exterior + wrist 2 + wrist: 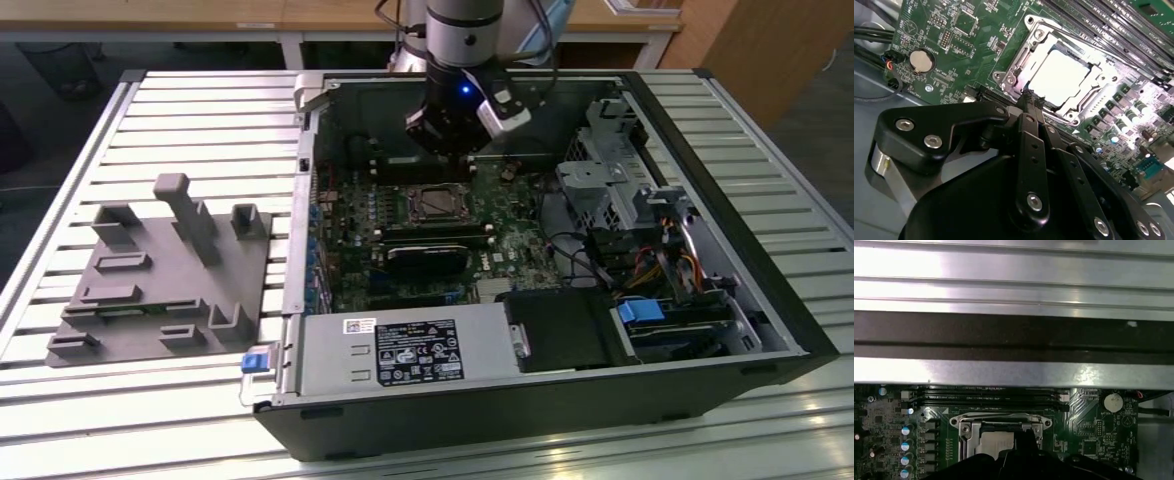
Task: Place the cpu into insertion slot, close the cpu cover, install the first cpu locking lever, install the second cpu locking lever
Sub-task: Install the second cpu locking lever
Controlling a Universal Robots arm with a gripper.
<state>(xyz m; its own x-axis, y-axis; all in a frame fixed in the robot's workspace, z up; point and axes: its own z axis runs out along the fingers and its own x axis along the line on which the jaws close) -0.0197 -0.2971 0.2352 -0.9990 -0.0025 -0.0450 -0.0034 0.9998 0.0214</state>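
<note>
In the exterior view, an open black desktop computer case (747, 330) lies on its side on a slatted, silvery metal worktop (187, 110), with a grey plastic fixture block (160, 275) resting on the slats near the edge at the exterior view's left. Inside the case sits the green circuit board (367, 215), and near its middle is the small square insertion slot with a silvery metal rim (437, 203). The black gripper on the silver arm (454, 150) hangs over the board at the far side of the slot, between the slot and the far wall of the case; its fingers are too small here to read. A black heatsink block (427, 262) lies just on the near side of the slot, and a silver power supply box with a label (407, 352) fills the near corner of the case. In the second wrist view, the flat square cpu with a dull silver metal top (1060, 76) lies seated in the insertion slot, and the thin silvery cpu cover frame (1026, 55) lies down flat around it with the chip showing through its window. The gripper (1030, 98) has its black fingertips drawn together into a narrow point, nothing between them, right at the edge of the cover. A round silver coin battery (921, 59) sits on the board well apart from the slot. In the first wrist view, the slot's metal frame (969, 427) and the pale chip (996, 442) lie just beyond the dark gripper body, beside long black memory slots (989, 399).
</note>
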